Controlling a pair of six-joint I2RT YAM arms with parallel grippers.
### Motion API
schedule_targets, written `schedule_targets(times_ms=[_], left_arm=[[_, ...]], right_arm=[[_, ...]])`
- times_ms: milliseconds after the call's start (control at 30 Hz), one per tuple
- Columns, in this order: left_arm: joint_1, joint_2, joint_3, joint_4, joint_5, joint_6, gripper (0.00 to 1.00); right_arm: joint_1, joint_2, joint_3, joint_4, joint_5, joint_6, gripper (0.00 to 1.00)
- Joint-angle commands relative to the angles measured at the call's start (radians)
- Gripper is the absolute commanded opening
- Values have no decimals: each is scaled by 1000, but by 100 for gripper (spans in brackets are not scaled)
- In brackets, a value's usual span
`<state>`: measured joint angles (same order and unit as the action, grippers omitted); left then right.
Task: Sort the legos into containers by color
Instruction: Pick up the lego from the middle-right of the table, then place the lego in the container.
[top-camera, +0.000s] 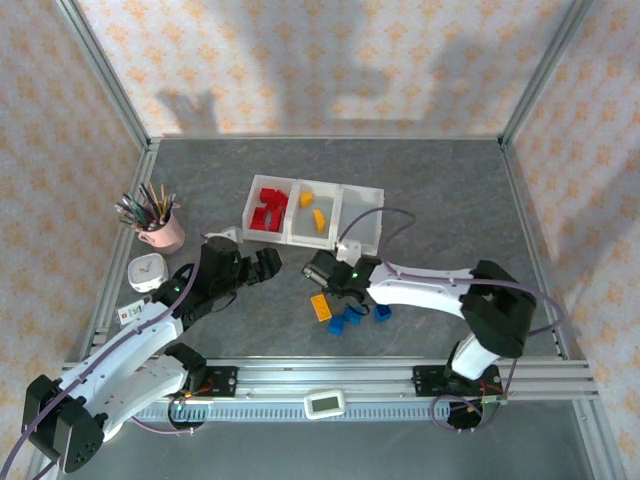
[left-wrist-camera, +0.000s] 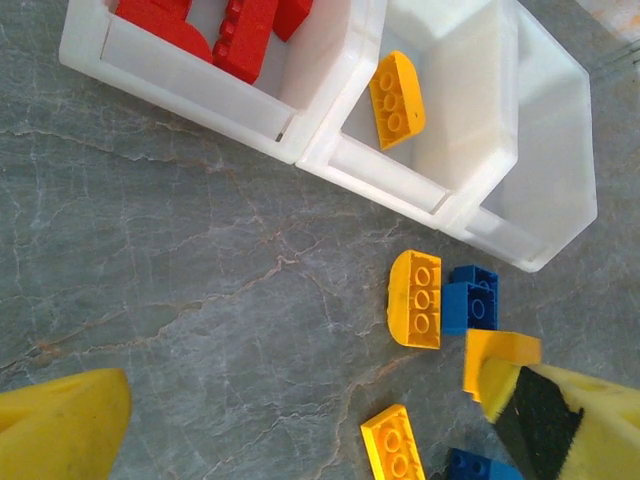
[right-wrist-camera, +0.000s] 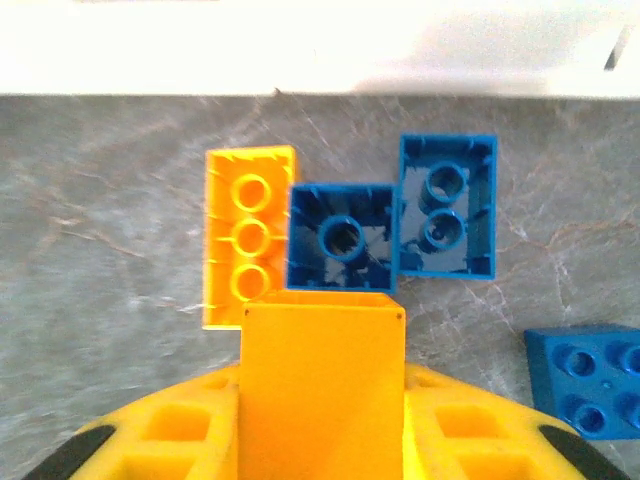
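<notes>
Beneath both arms, grey marbled table top (top-camera: 450, 190).

Ahead of left gripper (top-camera: 262, 265) and right gripper (top-camera: 328, 272), translucent white plastic tray of three joined square compartments (top-camera: 289, 215), low-walled. Closest to right gripper, just past its tip in the top view.

Left gripper spread wide, holding nothing, over bare table and well short of tray. In its wrist view, yellow fingers (left-wrist-camera: 60, 425) far apart at the lower corners.

Right gripper closed on smooth-faced yellow-orange plastic brick (right-wrist-camera: 322, 340), pinched between its two yellow fingers (right-wrist-camera: 170, 435).

Off to left of left gripper and well apart from it, pink cup of pencils (top-camera: 160, 230).

In tray compartment ahead of left gripper, pile of red plastic bricks (top-camera: 268, 210). In middle compartment, ahead of right gripper, curved yellow-orange plastic bricks (top-camera: 312, 210).

Directly in front of right gripper, on table and short of tray wall:
- Upturned yellow-orange plastic brick (right-wrist-camera: 248, 238), at front left.
- Touching it, upturned square blue plastic brick (right-wrist-camera: 343, 238), dead ahead.
- Touching that one, upturned oblong blue plastic brick (right-wrist-camera: 447, 205), at front right.

Beside right gripper on its right, apart from those three, studded blue plastic brick (right-wrist-camera: 590, 380), studs up.
</notes>
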<state>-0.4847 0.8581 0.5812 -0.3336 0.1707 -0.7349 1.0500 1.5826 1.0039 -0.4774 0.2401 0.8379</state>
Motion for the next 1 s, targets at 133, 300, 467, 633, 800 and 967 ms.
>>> schedule_targets(times_ms=[133, 300, 467, 633, 800, 967], left_arm=[[17, 46, 111, 54, -107, 13, 99], [45, 77, 151, 61, -136, 28, 99], [66, 92, 173, 67, -162, 31, 99], [75, 99, 181, 68, -182, 42, 99], [79, 105, 175, 68, -175, 45, 99], [80, 93, 184, 42, -174, 66, 99]], right_arm=[[-81, -17, 143, 55, -23, -168, 32], [-159, 114, 298, 98, -18, -279, 32], [-220, 285, 461, 102, -38, -350, 32], [-258, 429, 583, 108, -52, -376, 33], [-263, 518, 695, 100, -67, -403, 43], [-263, 531, 745, 35, -52, -416, 53]])
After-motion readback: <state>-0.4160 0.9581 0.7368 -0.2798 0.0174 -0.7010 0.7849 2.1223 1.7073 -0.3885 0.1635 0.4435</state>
